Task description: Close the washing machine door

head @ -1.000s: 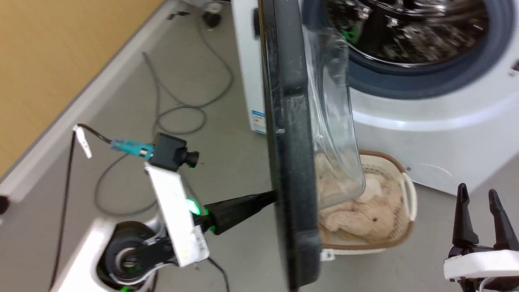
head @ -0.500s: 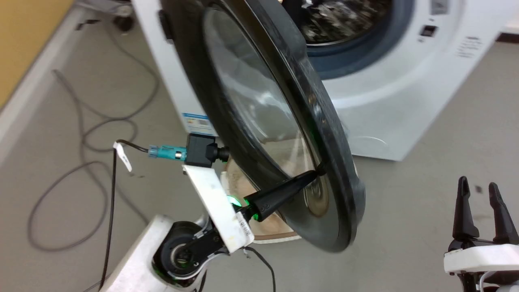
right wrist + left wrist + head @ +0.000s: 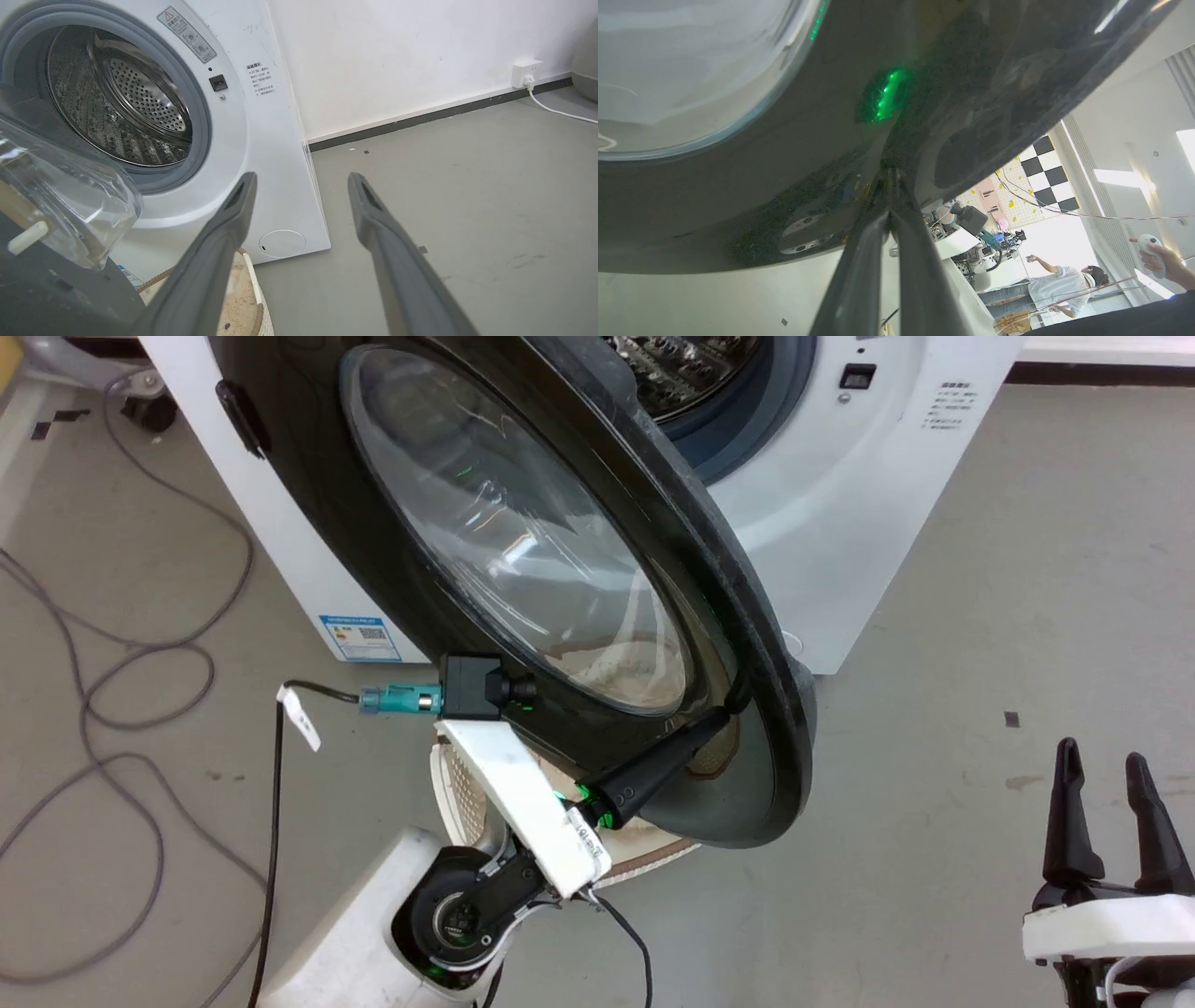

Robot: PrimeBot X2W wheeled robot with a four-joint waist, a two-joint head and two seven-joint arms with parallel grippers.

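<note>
Washing machine door [image 3: 513, 551] hung half open, angled out from the washing machine [image 3: 822, 523]. Left hand [image 3: 733, 705], fingers pinched narrow, touched its near lower face. Right hand [image 3: 1102, 756] hovered wide, far right.

Washing machine door [image 3: 756, 644]: wide round black plastic disc, glossy, mirror-like in the left wrist view. Its rim is dusty and scuffed toward 4 o'clock in the head view.
Its centre is a clear domed glass bowl [image 3: 504, 541], smooth, carrying reflections.
Big white boxy washing machine [image 3: 840, 532]: smooth, semi-gloss panel.
Perforated steel drum [image 3: 135, 107]: bright, shiny metal.
Grey rubber ring [image 3: 202, 116] around the drum: matt.
Cream plastic basket [image 3: 456, 789], at 6 o'clock under the door: slotted wall, with fluffy beige cloth [image 3: 233, 298] inside.
Grey floor [image 3: 980, 616]: matt, faintly stained.
Right gripper [image 3: 302, 179]: dark fingers [image 3: 219, 242], matt, smooth.
</note>
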